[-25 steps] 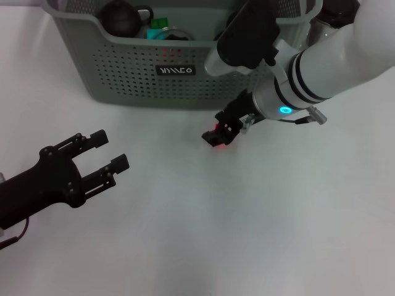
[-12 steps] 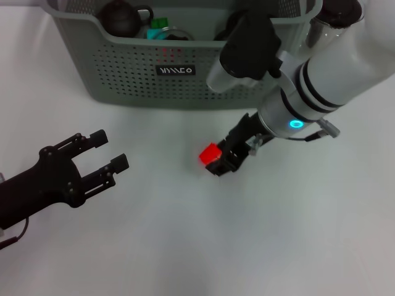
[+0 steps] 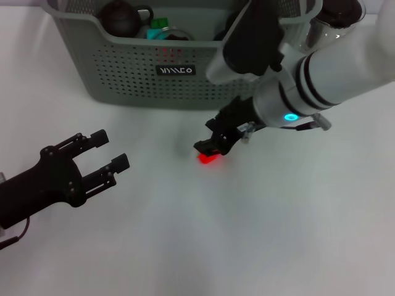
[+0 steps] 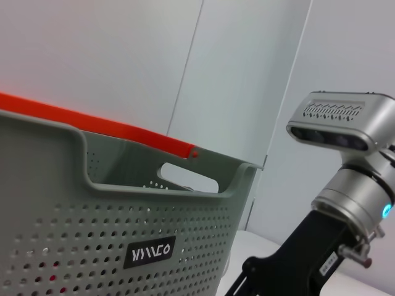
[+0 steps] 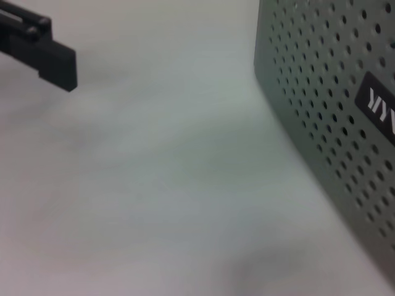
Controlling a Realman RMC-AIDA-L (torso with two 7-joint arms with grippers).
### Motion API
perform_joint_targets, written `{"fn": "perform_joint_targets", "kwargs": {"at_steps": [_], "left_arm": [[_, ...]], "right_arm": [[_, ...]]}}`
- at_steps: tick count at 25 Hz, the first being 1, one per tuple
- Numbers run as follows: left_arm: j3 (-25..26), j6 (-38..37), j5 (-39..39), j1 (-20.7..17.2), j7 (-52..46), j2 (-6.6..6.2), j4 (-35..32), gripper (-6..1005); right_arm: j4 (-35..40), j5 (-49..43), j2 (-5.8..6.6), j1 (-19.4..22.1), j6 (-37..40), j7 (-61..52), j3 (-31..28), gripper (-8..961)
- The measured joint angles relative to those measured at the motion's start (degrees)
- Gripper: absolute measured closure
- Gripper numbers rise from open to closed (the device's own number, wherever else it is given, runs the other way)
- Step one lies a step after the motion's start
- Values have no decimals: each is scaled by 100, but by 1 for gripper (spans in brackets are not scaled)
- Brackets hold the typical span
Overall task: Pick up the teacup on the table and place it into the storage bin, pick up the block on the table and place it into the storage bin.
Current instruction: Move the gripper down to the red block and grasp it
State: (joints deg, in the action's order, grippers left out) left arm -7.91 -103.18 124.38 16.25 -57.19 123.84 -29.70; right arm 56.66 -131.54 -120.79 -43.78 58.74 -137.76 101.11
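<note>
In the head view the red block (image 3: 207,158) sits at the tips of my right gripper (image 3: 210,148), on the white table in front of the storage bin (image 3: 123,68); the fingers are part open, with the block not between them. The grey-green perforated bin with its black label also fills the left wrist view (image 4: 74,246) and one side of the right wrist view (image 5: 333,92). My left gripper (image 3: 110,150) rests open and empty at the table's left. The teacup is out of view on the table.
Inside the bin are a dark round pot (image 3: 120,17) and a green item (image 3: 159,24). A clear glass pitcher with a black lid (image 3: 336,15) stands behind the right arm. The left gripper's finger (image 5: 43,52) shows in the right wrist view.
The right gripper swung slightly up and left in front of the bin, with the red block staying at its tips and shifting slightly left and nearer. The left arm has not moved.
</note>
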Motion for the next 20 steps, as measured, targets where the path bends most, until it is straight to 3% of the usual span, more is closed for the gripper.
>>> {"fn": "perform_joint_targets", "kwargs": {"at_steps": [10,20], "left_arm": [[0,1,-11,17,-2,0,0,286],[0,-5,-15,20,-2,-3,0,285]], "right_arm": [[-796,607,-14,-197,-613,138,353,430],[-671,597,49,-184,337,80,33,444]]}}
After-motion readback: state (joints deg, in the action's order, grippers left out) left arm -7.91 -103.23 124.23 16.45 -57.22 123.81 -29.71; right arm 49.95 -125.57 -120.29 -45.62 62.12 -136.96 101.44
